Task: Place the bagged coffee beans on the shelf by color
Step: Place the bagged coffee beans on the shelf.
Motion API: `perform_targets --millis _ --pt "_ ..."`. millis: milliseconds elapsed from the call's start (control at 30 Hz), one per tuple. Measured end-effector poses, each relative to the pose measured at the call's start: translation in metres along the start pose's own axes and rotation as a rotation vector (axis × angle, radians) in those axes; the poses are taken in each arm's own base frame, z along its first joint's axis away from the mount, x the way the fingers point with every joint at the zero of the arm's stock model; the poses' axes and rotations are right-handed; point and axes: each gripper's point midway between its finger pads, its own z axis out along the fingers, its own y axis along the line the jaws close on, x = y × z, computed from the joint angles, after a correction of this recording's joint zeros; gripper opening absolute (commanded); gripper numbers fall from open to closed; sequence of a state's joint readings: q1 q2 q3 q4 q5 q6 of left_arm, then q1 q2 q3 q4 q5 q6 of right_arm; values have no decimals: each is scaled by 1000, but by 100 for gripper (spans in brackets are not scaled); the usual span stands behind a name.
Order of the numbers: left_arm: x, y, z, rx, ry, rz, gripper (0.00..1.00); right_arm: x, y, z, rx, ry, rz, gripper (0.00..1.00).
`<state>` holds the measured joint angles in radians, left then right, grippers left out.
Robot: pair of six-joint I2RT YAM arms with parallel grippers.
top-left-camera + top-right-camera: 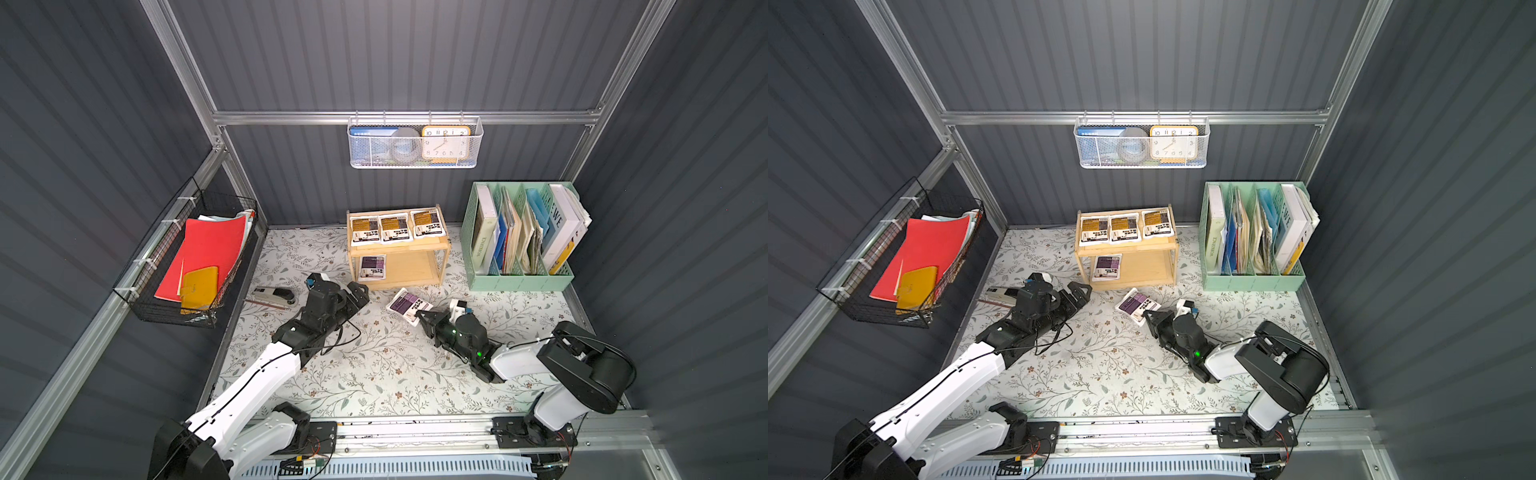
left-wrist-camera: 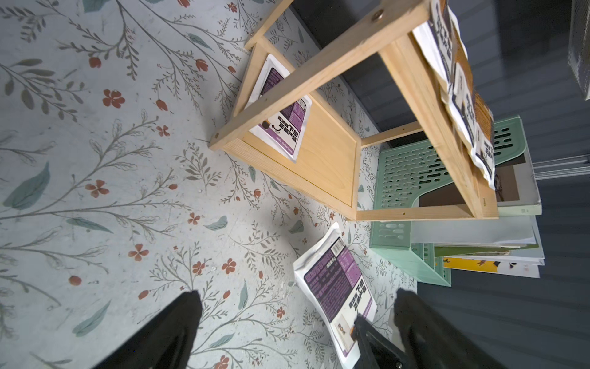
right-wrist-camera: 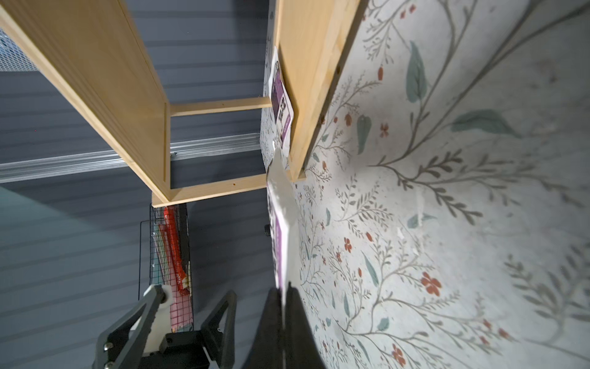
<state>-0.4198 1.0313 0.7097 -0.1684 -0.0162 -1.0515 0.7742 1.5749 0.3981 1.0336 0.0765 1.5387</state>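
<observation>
occluded: held purple pouch (image 3: 285,242) edge-on in right wrist view, label unreadable | right end effector (image 3: 283,295) cut by frame edge | left end effector (image 2: 297,313) fingers cut off at frame edge | lower-tier purple pouch (image 1: 372,268) part-hidden by shelf (image 1: 432,248) rail | white mesh basket (image 1: 415,160) contents blurred behind mesh

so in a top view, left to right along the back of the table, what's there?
Black wire basket → stapler → wooden shelf → mint-green file organizer.
</observation>
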Motion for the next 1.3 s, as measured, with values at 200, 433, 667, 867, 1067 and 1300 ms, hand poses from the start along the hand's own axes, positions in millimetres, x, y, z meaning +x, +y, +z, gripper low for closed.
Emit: perform_targets --millis 200,433,667,867,1067,1300 --pt "4 -9 8 71 50 -72 100 -16 16 15 -8 -121 -13 0" --pt "10 -2 19 118 123 -138 100 -35 -3 38 29 -276 -14 0" --pt "17 3 28 128 189 -140 100 -53 -1 63 6 -410 22 0" --pt "31 12 39 111 258 -99 100 -61 16 87 -48 -475 62 0" --pt "34 11 41 121 282 -56 100 -74 11 108 -33 -540 87 0" --pt "33 7 41 135 282 -36 100 -91 3 133 -4 -590 105 0"
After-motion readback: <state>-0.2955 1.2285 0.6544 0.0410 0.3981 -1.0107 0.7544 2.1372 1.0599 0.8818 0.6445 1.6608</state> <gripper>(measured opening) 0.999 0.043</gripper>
